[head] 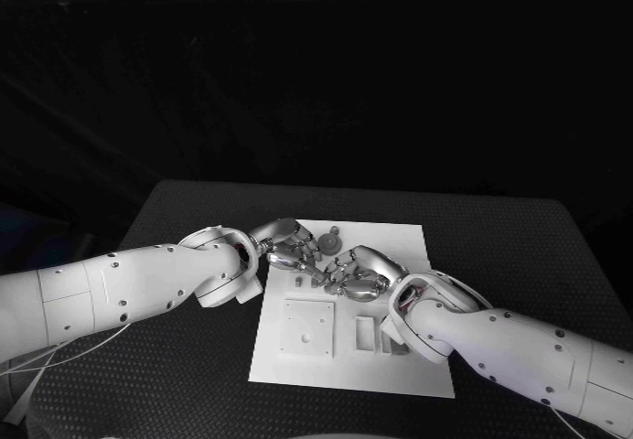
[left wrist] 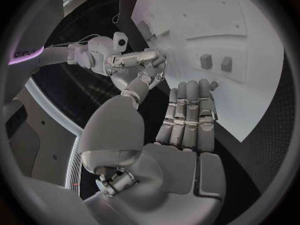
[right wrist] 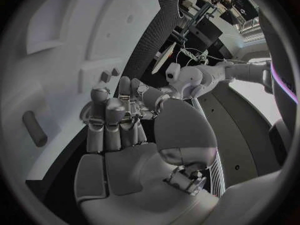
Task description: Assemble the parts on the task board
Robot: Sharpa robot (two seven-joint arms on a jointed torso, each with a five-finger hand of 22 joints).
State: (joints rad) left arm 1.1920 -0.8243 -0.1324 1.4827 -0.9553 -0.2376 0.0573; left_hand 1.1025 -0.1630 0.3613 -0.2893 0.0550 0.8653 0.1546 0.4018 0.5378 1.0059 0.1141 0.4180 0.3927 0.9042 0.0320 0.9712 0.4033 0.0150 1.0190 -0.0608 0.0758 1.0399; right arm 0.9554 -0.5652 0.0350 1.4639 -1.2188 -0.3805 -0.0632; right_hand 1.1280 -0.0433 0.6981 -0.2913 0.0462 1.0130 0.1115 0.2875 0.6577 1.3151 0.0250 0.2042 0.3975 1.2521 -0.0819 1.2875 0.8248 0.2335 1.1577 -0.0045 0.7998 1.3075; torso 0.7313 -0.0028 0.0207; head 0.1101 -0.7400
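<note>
Looking down from the head: white task board point(head: 396, 240) lying mid-desk point(head: 198, 210), long axis running from the near edge to the far edge, tilted slightly. Small grey parts point(head: 330, 243) clustered on the far half of the board, too small to tell which way each points. Square recessed plate point(head: 307, 327) and narrow upright slot point(head: 364, 334) on the near half. Left robot hand point(head: 285, 241) reaching in over the board's left edge, fingers bent toward the parts. Right robot hand point(head: 359, 273) just beside it, over the board's middle, fingers bent toward the same cluster. Cannot tell whether either holds a piece.

From the left wrist: left robot hand point(left wrist: 181, 135) with fingers stretched side by side, tips at the board's edge point(left wrist: 206, 15), nothing plainly in its grasp. Two small grey blocks point(left wrist: 205, 61) standing upright on the board beyond the fingertips. Right robot hand point(left wrist: 140, 62) close to the thumb, grip unclear.

From the right wrist: right robot hand point(right wrist: 115, 130) with fingers lightly curled over the board point(right wrist: 56, 45). Two short pegs point(right wrist: 106, 76) standing just past the fingertips. Dark oblong point(right wrist: 34, 128) lying flat on the board, well apart from the pegs.
</note>
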